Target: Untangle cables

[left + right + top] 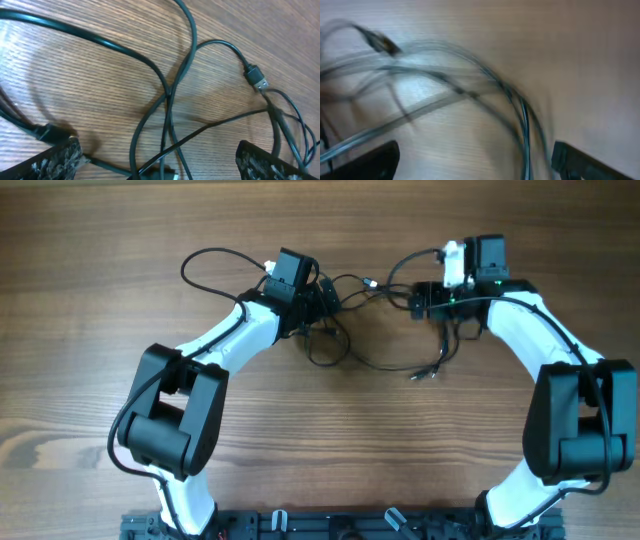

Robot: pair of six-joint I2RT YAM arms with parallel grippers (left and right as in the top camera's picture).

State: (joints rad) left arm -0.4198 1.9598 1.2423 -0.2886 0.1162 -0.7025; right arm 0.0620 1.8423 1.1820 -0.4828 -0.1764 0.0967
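Several thin dark cables (335, 332) lie tangled on the wooden table between my two grippers, with loose plug ends (425, 374) nearer the front and one small plug (370, 282) at the back. My left gripper (325, 305) is open over the tangle. In the left wrist view its fingers (160, 165) straddle several crossing cables (170, 100), and a black plug with a metal tip (255, 78) lies to the right. My right gripper (415, 300) is open. The right wrist view is blurred, with cables (522, 125) running between its fingers (472, 162) close to the right one.
A thicker black cable loop (200, 265) attached to the left arm arcs over the table at the back left. The arm bases stand at the front edge (330, 525). Bare wood (330, 440) lies in front of the tangle.
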